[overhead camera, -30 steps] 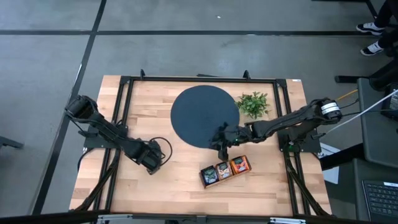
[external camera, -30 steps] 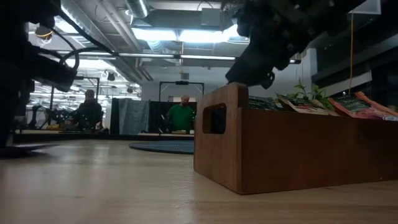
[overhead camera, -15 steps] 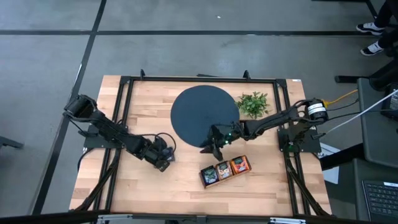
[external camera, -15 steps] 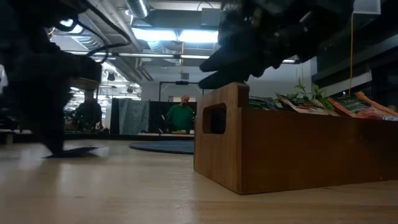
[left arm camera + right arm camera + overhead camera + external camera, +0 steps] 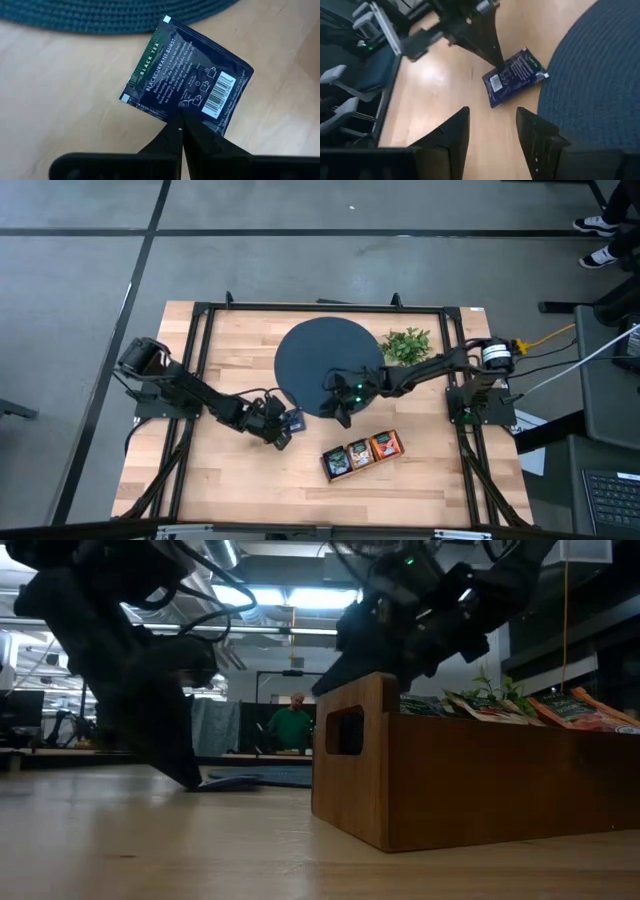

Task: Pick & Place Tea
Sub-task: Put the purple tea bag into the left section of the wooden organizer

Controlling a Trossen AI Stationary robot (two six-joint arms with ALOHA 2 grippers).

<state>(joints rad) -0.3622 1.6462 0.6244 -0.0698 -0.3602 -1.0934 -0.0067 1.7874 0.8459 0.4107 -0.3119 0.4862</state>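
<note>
left gripper [image 5: 181,127] pinched tight on blackcurrant black tea sachet [image 5: 187,77] edge | right gripper [image 5: 490,131] open, empty | tip: I lift slow, corner grip's thin

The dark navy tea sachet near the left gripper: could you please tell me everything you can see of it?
The dark navy tea sachet is a flat, square, glossy packet with a green side strip, white print reading "Black Tea" and "Blackcurrant Burst", small icons and a barcode. It sits turned at an angle over the light wooden table, just beside the edge of the round dark blue woven mat. The left gripper is shut on its edge.
</note>
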